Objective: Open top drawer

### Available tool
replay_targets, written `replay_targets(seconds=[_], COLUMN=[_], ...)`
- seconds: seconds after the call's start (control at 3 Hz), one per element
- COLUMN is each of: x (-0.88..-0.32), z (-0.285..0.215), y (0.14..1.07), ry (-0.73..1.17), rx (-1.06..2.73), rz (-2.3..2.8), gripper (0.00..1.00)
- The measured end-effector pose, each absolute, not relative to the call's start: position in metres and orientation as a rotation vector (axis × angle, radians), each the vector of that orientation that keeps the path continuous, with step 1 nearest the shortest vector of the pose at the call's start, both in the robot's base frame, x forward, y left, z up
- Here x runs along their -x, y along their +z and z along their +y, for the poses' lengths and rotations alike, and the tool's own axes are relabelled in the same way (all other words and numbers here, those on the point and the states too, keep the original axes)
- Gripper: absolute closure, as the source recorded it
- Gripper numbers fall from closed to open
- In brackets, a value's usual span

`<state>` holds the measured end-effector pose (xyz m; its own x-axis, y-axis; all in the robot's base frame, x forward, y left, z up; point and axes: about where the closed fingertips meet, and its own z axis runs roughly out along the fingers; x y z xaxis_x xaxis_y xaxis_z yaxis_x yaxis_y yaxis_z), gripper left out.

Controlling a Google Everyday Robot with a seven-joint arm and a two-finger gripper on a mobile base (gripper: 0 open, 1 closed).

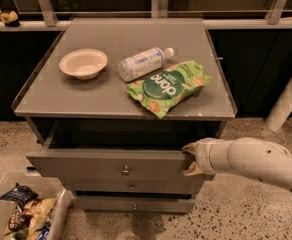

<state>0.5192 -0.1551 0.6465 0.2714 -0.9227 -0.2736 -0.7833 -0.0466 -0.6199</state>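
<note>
My claw (190,160) sits against the 3 o'clock end of the top drawer (96,163), pressed up to the right edge of its grey front. The white arm (251,164) trails off toward 4 o'clock. I cannot tell whether the claw is clenched on that edge or only resting on it.

The drawer is under the bench (86,96) top and stands part-way out, with a dark gap showing along its upper edge. Its front looks like a stiff, flat panel, smooth and probably slick, so I judge that a pull from one end may slip or skew the box in its runners. The small round knob (125,170), at 9 o'clock from the claw in the middle of the front, is the better hold, since a pull there should draw the drawer out straight. I expect light, rigid travel, and I can see no load inside.

The two shorter drawers (136,188) lie at 7 o'clock, just below. On the bench top, the green snack bag (168,85) is at 12 o'clock, the bottle (142,63) at 11 and the bowl (83,63) at 10. A clear bin (60,210) of wrappers stands on the floor at 8 o'clock.
</note>
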Motion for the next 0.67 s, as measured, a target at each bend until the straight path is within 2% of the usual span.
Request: replay_targets(seconds=[0.33, 0.67], x=[-0.4887, -0.4857], z=[-0.1553, -0.1553], y=[0.6336, 0.6358], ry=[-0.272, -0.274], rx=[1.854, 1.854], rz=[1.556, 1.557], gripper=[1.00, 1.00])
